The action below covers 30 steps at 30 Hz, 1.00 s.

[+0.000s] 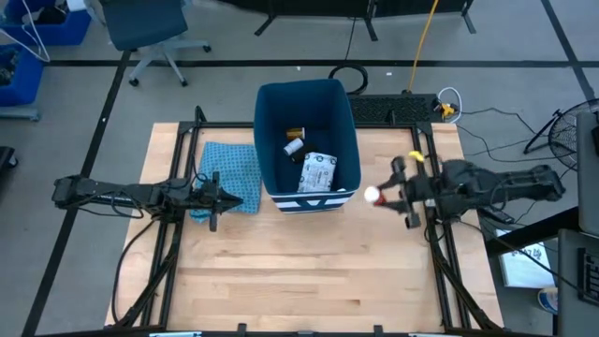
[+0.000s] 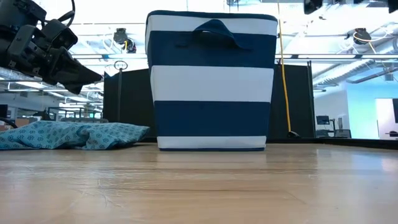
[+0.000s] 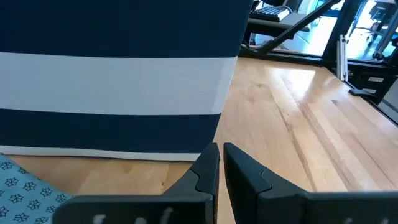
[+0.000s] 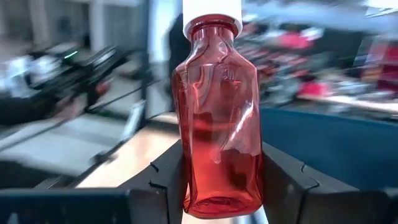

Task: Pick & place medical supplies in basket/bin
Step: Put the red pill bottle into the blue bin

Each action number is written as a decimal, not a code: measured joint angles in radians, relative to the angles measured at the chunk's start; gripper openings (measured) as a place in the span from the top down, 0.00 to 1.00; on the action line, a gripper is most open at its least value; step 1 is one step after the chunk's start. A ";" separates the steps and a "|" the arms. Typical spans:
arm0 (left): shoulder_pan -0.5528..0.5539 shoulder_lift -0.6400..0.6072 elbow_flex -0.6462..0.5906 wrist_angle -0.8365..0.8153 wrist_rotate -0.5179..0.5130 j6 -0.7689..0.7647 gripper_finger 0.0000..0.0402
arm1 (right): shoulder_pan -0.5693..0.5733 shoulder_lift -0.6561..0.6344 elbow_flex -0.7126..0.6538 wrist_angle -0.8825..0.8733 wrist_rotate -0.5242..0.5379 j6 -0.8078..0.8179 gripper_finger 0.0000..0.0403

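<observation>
The deep dark-blue bin [image 1: 348, 131] with white bands [image 2: 211, 81] stands at the table's far middle. Inside it lie an orange pill bottle [image 1: 295, 134], a small white piece [image 1: 293, 147] and a white patterned packet [image 1: 318, 171]. My right gripper [image 1: 386, 195] hovers just right of the bin, shut on a red see-through bottle [image 4: 217, 118] with a white cap [image 1: 372, 195]. My left gripper [image 1: 217, 197] waits shut over the cloth, left of the bin [image 3: 112, 74]. The green box and black bar are out of view. My right gripper holds the red bottle by its lower body, near the base [image 4: 186, 193], pinched between the two fingers [image 4: 163, 180], one on each side. The fingers come level from the table's right and lie across the bottle. It is lifted clear, its white cap [image 4: 211, 12] pointing up.
A light blue patterned cloth [image 1: 231, 176] lies flat on the table left of the bin [image 2: 74, 134]. Black frame rails [image 1: 178, 140] border the table. Cables and a power strip [image 1: 393, 108] sit behind the far edge. Bare wood [image 1: 309, 271] fills the near half.
</observation>
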<state>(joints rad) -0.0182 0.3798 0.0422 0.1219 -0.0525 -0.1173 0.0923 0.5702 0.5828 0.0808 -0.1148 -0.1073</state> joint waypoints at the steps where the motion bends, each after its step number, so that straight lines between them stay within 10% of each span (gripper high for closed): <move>1: 0.000 0.000 0.000 0.000 0.000 0.003 0.94 | -0.016 -0.031 -0.019 0.009 0.025 0.008 0.64; 19: 0.000 0.000 0.000 -0.001 0.003 0.027 0.94 | -0.148 -0.216 -0.367 0.383 -0.015 0.058 0.66; 30: 0.000 0.000 0.000 0.008 -0.002 0.062 0.94 | -0.253 0.090 0.077 0.230 0.159 0.005 0.65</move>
<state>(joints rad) -0.0185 0.3798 0.0422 0.1299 -0.0544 -0.0548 -0.1609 0.6600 0.6601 0.3107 0.0446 -0.1027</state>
